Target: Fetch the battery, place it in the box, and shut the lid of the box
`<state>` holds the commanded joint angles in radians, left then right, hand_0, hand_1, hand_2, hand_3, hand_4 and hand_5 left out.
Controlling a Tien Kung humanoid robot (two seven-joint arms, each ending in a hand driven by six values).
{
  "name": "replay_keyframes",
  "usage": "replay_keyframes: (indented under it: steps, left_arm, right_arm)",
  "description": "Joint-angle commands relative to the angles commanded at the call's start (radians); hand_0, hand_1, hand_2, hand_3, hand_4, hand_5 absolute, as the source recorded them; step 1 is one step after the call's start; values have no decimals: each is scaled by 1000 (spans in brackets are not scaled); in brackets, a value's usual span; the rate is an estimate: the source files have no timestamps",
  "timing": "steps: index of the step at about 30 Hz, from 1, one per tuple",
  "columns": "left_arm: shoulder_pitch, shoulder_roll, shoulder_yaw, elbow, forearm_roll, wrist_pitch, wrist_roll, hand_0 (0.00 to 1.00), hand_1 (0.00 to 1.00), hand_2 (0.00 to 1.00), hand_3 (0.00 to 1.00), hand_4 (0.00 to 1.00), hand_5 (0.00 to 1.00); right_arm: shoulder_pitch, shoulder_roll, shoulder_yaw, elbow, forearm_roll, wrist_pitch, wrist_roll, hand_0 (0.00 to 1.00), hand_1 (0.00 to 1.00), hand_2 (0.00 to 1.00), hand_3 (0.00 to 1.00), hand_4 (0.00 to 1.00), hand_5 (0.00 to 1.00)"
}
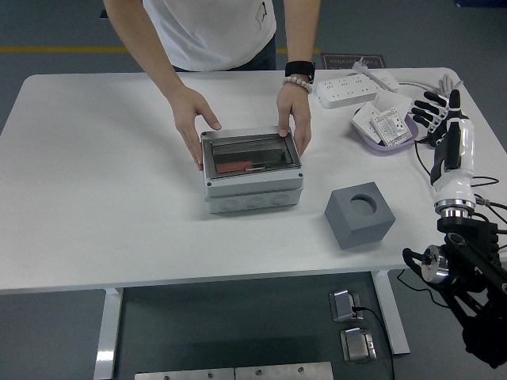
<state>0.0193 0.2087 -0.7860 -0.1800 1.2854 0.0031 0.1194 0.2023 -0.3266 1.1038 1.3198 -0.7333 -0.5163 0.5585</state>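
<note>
The box (252, 172) sits mid-counter (95, 206) with its clear lid down and an orange-red battery (235, 167) visible through it, so fetching, placing and closing all look done. A person's two hands (192, 119) grip the box at its far corners, seemingly taking it away or resetting it. The right robot hand (440, 111) hovers by the counter's right edge, fingers spread and holding nothing; the left is out of view. No further move seems called for beyond staying clear. The purple tray (402, 136) holds a packet with print too small to read.
</note>
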Motion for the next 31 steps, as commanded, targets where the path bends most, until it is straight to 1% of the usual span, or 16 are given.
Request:
replay_keyframes:
  steps: [5, 13, 16, 25, 27, 31]
  left_arm:
    - [2, 1, 3, 0, -5, 1, 3, 397, 599, 532, 486, 2, 2]
    - [7, 0, 5, 0, -19, 4, 4, 396, 598, 533, 485, 2, 2]
    - [7, -1, 8, 0, -25, 4, 4, 396, 598, 532, 484, 2, 2]
    - [5, -4, 14, 0, -26, 2, 8, 396, 597, 532, 485, 2, 2]
    - [5, -4, 16, 0, -27, 2, 8, 396, 597, 532, 483, 2, 2]
    - [4, -7, 17, 0, -27, 2, 8, 396, 597, 532, 483, 2, 2]
  right_arm:
    - [-32, -4, -10, 34, -13, -4, -6, 708, 658, 658, 655, 910, 998]
    - [-41, 0, 7, 67, -41, -10, -15, 714, 655, 661, 655, 909, 998]
    - [-35, 7, 16, 65, -49, -11, -16, 703, 655, 663, 656, 919, 998]
    - [15, 44, 41, 15, -75, -17, -25, 709, 654, 663, 658, 920, 998]
    - [16, 48, 47, 19, -89, -18, -36, 710, 656, 663, 658, 925, 998]
    - [-2, 46, 68, 49, -133, -7, -84, 710, 656, 663, 658, 925, 998]
